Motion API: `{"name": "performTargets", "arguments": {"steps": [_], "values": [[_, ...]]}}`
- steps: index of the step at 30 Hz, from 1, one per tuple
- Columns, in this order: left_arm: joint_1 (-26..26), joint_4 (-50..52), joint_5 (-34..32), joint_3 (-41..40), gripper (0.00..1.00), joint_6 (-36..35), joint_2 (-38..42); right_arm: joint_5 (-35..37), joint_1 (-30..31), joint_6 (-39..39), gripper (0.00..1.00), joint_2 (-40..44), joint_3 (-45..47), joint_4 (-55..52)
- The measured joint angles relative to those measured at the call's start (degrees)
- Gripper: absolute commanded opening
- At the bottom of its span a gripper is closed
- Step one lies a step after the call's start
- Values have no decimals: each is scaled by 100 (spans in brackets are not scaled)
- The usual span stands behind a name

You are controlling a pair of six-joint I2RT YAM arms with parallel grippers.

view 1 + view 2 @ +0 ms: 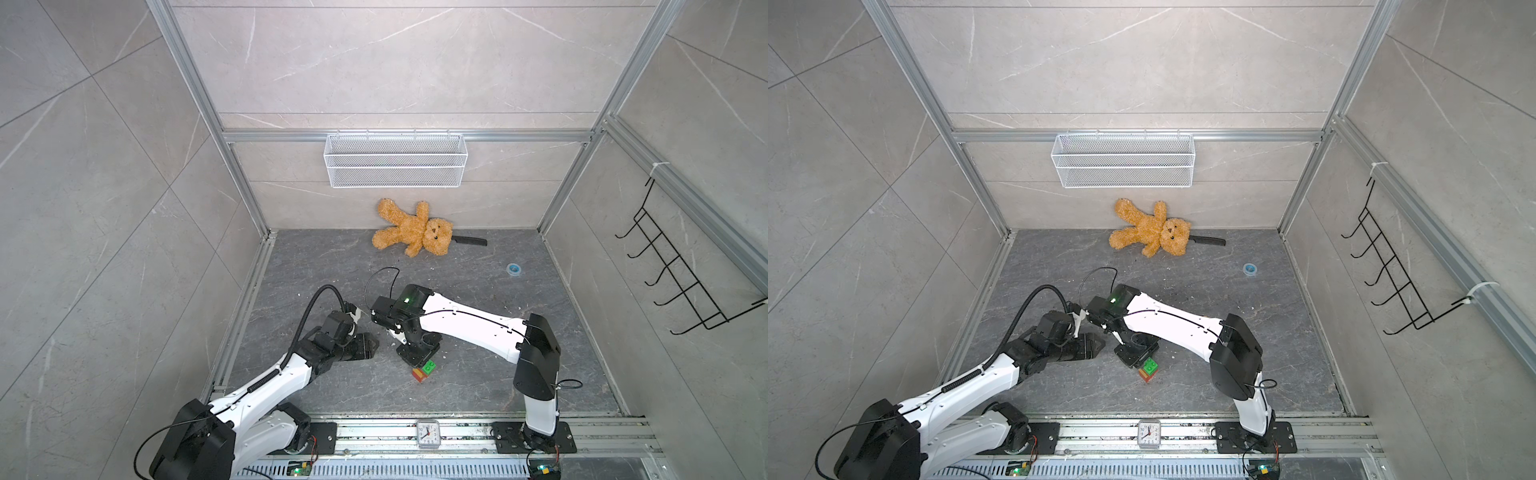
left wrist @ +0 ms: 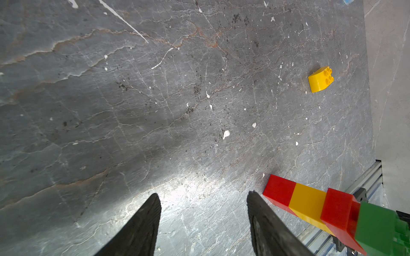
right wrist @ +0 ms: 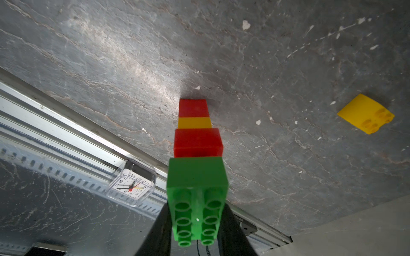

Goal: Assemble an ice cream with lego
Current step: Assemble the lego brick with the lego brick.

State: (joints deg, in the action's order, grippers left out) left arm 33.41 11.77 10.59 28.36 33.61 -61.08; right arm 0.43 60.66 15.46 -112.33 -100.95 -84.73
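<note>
The lego stack (image 3: pixel 195 133) runs red, yellow, red, then a long green brick (image 3: pixel 197 177) with its studs facing the right wrist camera. My right gripper (image 3: pixel 196 212) is shut on the green brick, one finger on each long side. The stack's red lower end is at or just above the dark floor. It also shows in both top views as the stack (image 1: pixel 424 370) below the right gripper (image 1: pixel 417 355). A loose round-topped yellow brick (image 2: pixel 319 79) lies on the floor apart from it. My left gripper (image 2: pixel 203 194) is open and empty, just beside the stack (image 2: pixel 308 204).
A brown teddy bear (image 1: pixel 413 228) lies against the back wall with a black knife (image 1: pixel 471 241) beside its head. A small blue ring (image 1: pixel 514 269) sits at the right. A white wire basket (image 1: pixel 395 160) hangs on the wall. A clear clock (image 1: pixel 428 433) rests on the front rail.
</note>
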Motion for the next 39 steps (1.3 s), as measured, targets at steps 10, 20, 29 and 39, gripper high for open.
{"name": "performTargets", "arguments": {"steps": [10, 20, 29, 39], "values": [[0, 0, -2, 0, 64, 0, 4, 26, -15, 42, 4, -11, -17, -13], [0, 2, -2, 0, 64, -2, 22, 17, -52, 39, 3, -63, -33, -13], [0, 35, -4, 0, 64, -13, 59, -39, -66, 37, 0, -109, -55, -33], [0, 153, -66, -33, 64, -13, 216, -68, -85, 15, 0, -109, 2, 26]]}}
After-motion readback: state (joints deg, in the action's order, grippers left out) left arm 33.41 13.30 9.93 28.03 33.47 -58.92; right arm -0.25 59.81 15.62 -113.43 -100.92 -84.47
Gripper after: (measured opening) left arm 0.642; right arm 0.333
